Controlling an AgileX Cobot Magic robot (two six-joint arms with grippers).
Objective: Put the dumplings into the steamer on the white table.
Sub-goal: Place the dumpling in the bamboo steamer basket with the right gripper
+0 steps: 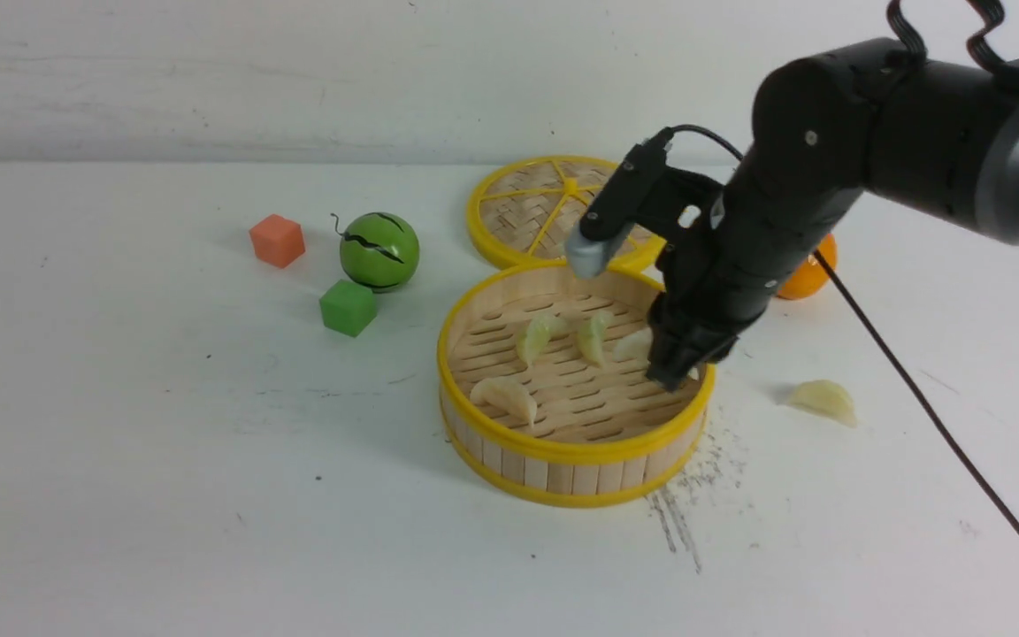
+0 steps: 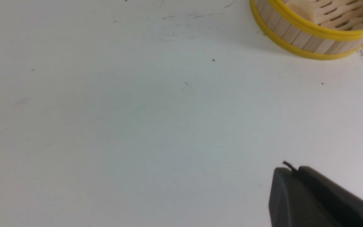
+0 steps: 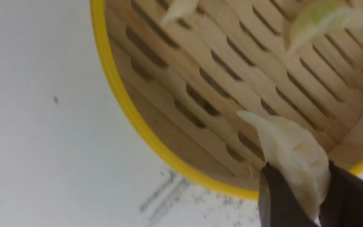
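The steamer [image 1: 573,447] stands mid-table on the white table [image 1: 164,460]. Three dumplings lie on its slats: a cream one [image 1: 505,396] at the front left and two greenish ones [image 1: 536,336] [image 1: 593,338] further back. My right gripper [image 1: 676,370] hangs over the steamer's right inner side, shut on a cream dumpling [image 3: 295,151] that sticks out past the fingertips, well above the slats [image 3: 219,85]. Another dumpling [image 1: 822,400] lies on the table right of the steamer. My left gripper [image 2: 291,168] is shut and holds nothing, over bare table near the steamer [image 2: 298,34].
The flat woven lid [image 1: 545,208] lies behind the steamer. An orange ball [image 1: 810,270] sits behind my right arm. To the left are a green striped ball [image 1: 379,251], a green cube [image 1: 348,307] and an orange cube [image 1: 277,240]. A black cable [image 1: 934,416] trails across the right side.
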